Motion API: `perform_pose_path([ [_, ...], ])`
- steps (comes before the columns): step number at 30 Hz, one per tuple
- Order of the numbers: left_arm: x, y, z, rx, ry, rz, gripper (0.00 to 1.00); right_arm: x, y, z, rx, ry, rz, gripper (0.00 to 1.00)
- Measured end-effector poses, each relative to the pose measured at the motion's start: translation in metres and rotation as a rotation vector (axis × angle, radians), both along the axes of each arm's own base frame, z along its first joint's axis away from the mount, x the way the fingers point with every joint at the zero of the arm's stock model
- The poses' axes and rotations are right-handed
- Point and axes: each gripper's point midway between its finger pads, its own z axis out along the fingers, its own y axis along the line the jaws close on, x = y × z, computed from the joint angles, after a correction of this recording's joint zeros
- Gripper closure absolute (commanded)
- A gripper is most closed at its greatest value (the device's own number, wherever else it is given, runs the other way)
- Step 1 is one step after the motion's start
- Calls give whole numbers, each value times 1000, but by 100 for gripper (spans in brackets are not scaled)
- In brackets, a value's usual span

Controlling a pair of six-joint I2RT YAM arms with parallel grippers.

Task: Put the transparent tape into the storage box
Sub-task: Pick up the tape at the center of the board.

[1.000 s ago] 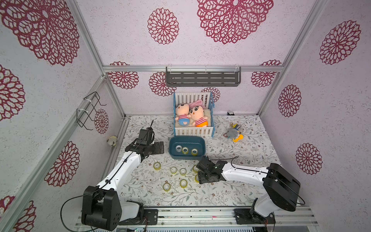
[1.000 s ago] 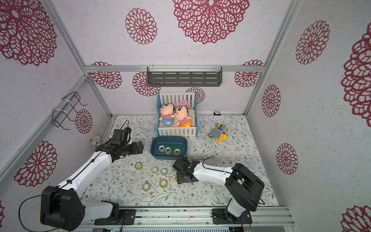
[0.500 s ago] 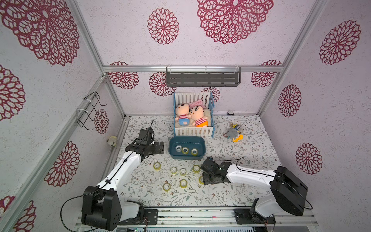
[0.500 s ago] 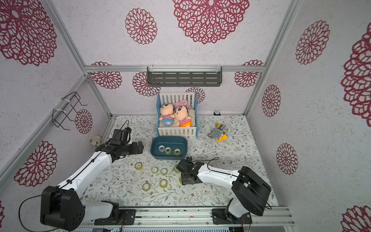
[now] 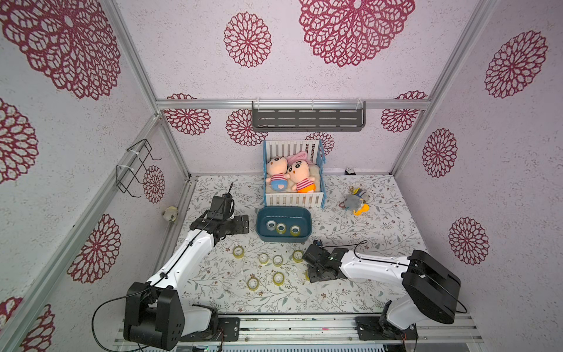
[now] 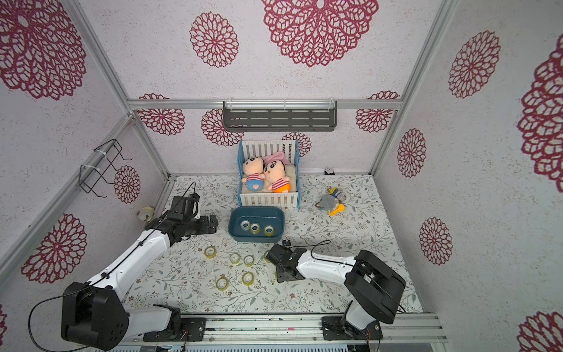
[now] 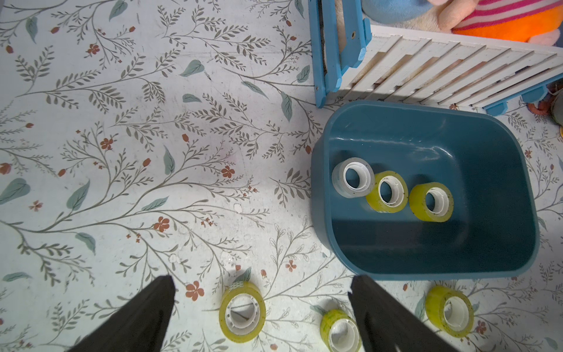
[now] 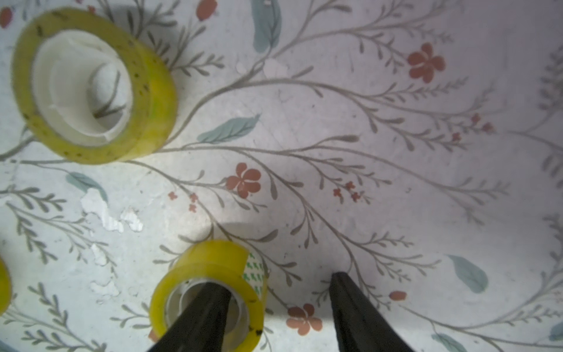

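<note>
The left pincer (image 7: 262, 280) hangs over the desk (image 7: 122, 91) with its jaws wide and nothing between them. It sits just off the left end of the box (image 7: 426, 265) without touching it. I judge this is a waiting spot, clear of the other arm's way yet close to the work. Below it a loose roll (image 7: 242, 311) lies flat on the desk.

To the right of this pincer, three rolls (image 7: 373, 204) lie flat in a row inside the box with their cores up. Bare floor is left around them for more. Between the two pincers, more rolls (image 5: 263, 258) lie flat on the desk and apart from one another, so each core can be reached from above.

The right pincer (image 8: 277, 280) is down at the desk, on the robot's side of the box. One finger stands inside the core of the tape (image 8: 213, 259). The other is outside, with a clear gap to the tape's wall, so the jaws are half wide and nothing is pinched yet. Straddling the wall this way probably suits a flat ring, since it needs a small bite rather than a span across the whole ring. A neighbour roll (image 8: 158, 91) lies ahead of this pincer, apart from the tape and clear of a lift.
</note>
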Motion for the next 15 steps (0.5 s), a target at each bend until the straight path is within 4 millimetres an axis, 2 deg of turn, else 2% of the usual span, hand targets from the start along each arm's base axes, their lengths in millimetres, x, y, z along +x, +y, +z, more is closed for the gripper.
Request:
perform_pose_path([
  [4, 0, 0, 0, 1, 0, 0, 3, 0, -8, 0, -3, -23, -26, 69],
  [9, 0, 0, 0, 1, 0, 1, 3, -6, -18, 3, -9, -25, -43, 81],
  [15, 0, 0, 0, 3, -1, 1, 3, -7, -27, 27, 2, -59, -54, 98],
])
